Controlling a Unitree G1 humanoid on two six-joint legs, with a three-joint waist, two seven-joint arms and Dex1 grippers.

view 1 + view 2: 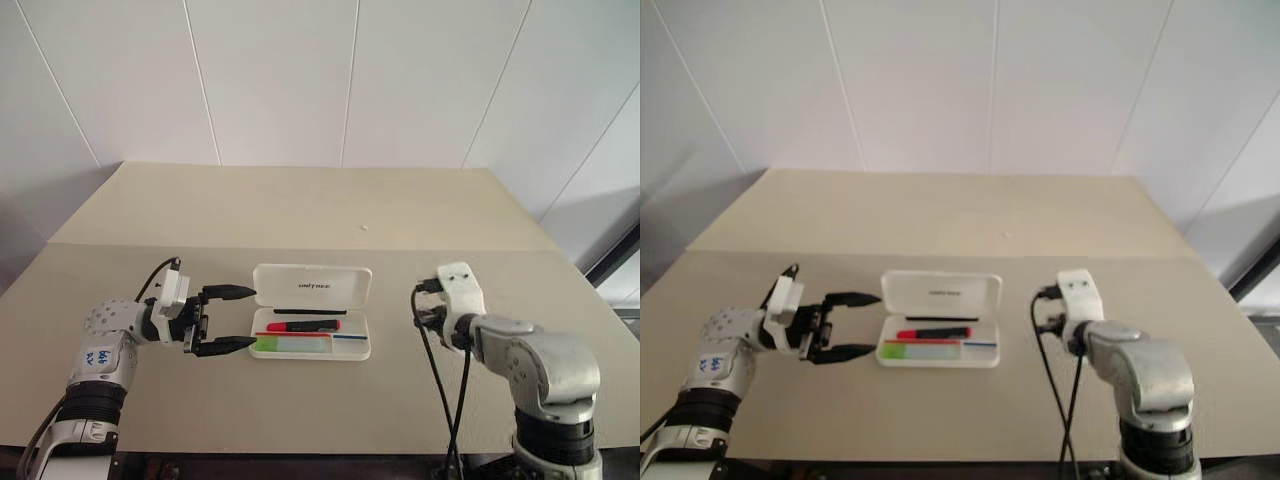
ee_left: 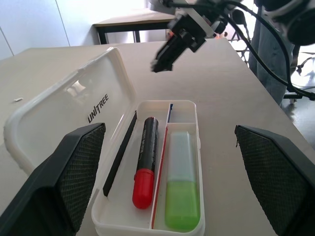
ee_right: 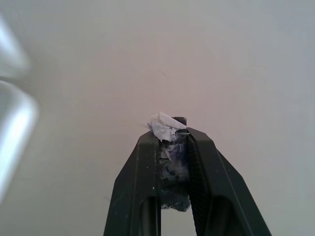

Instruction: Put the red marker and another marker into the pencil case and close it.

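The white pencil case [image 1: 312, 283] lies open at the table's middle, its lid [image 2: 74, 108] tilted back. In its tray lie the red marker [image 2: 146, 162], red cap and black body, and beside it the pale green highlighter [image 2: 182, 196]. My left gripper [image 1: 252, 318] hangs level just left of the case, open, its fingers [image 2: 74, 172] spread wider than the tray and touching nothing. My right gripper [image 2: 165, 56] hovers above the table to the right of the case, shut [image 3: 174, 132], with a bit of crumpled white and bluish stuff stuck between its tips.
A black cable [image 1: 440, 400] hangs from my right arm down to the table's front edge. A tiny white speck [image 1: 365, 227] lies on the table behind the case. A seam [image 1: 300, 246] runs across the tabletop. White walls stand behind.
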